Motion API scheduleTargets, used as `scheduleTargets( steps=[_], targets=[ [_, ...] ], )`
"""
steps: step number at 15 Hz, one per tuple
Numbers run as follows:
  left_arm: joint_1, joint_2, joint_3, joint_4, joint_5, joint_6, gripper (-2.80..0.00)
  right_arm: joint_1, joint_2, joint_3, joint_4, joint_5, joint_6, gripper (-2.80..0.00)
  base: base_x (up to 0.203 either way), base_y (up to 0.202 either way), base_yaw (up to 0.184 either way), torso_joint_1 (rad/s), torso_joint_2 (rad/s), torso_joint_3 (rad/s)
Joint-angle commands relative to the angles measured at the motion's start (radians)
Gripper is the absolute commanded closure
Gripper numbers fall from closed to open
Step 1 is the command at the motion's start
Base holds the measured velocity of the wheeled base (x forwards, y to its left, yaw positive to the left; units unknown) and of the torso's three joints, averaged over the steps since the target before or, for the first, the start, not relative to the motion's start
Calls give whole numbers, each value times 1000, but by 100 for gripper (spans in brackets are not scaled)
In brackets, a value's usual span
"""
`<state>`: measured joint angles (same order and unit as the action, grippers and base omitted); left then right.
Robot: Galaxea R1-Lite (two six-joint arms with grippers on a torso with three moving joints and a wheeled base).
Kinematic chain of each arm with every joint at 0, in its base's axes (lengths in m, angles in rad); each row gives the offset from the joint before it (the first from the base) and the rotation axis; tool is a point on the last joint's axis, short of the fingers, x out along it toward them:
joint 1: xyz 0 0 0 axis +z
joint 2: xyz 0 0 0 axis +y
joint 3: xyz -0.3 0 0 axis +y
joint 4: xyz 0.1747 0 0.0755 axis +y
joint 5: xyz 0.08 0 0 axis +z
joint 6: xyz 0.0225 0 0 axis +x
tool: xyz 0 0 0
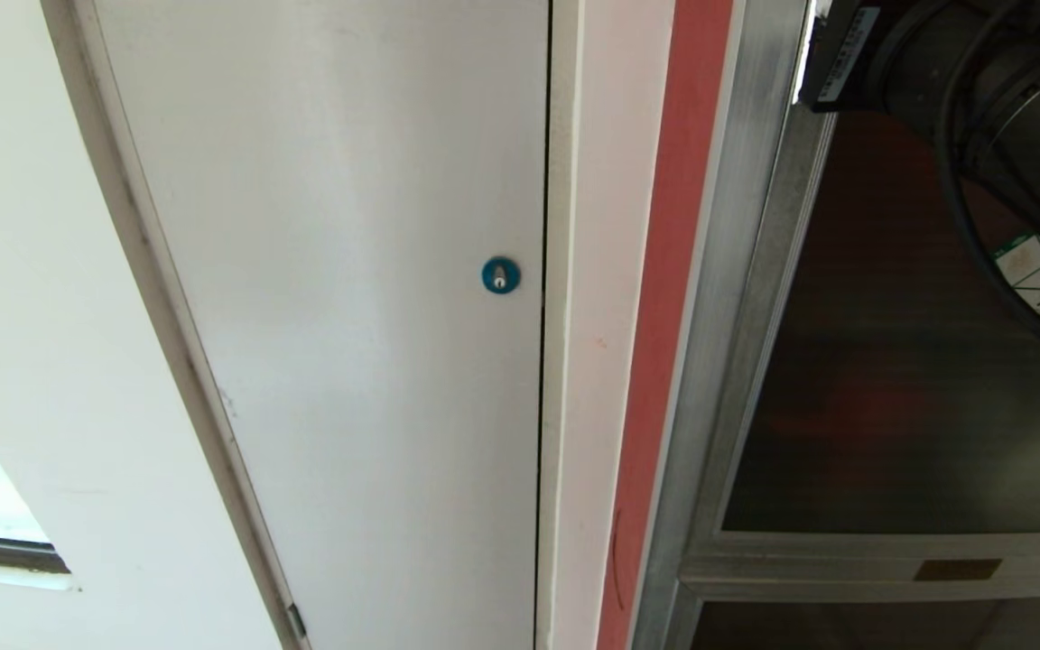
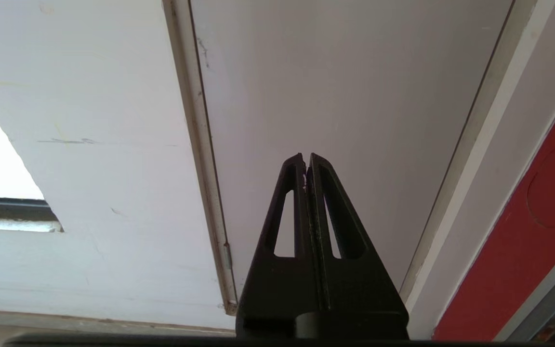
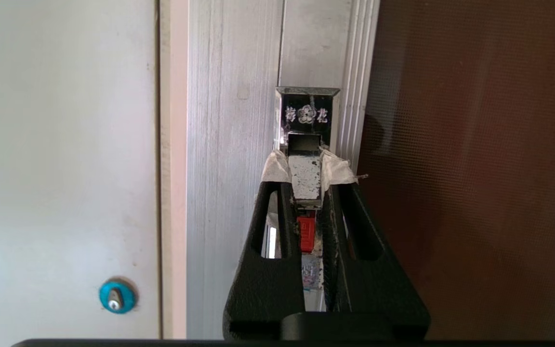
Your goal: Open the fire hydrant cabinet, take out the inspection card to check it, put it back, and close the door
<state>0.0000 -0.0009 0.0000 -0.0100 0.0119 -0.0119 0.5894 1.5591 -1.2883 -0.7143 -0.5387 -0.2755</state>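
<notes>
Door [image 3: 475, 159] latch [image 3: 305, 166] on the silver frame is pinched between the taped fingertips [image 3: 277, 166] of the right gripper [image 3: 305, 168], dark glass just beside, white door [image 1: 348, 271] across the frame; left gripper [image 2: 306, 159], fingers pressed together, hangs clear before that white door.

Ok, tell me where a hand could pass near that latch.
Free: the white door, between the blue lock and the silver frame, and the dark glass beside the latch. Crowded: the latch itself, with the right pincer closed around it. The left pincer is parked, shut.
</notes>
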Motion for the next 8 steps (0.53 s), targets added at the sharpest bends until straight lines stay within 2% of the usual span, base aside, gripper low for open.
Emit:
scheduleTargets(
  steps=[1,4,8],
  targets=[
    [0,1,0,-1,0,0,0,2,-4,6,-2,-6,-2,0,0,0,0,0,0,0],
    [0,1,0,-1,0,0,0,10,-29,17,2,-6,-3,0,0,0,0,0,0,0],
    [0,1,0,-1,0,0,0,61,-95,54,9,-12,-4,0,0,0,0,0,0,0]
  ],
)
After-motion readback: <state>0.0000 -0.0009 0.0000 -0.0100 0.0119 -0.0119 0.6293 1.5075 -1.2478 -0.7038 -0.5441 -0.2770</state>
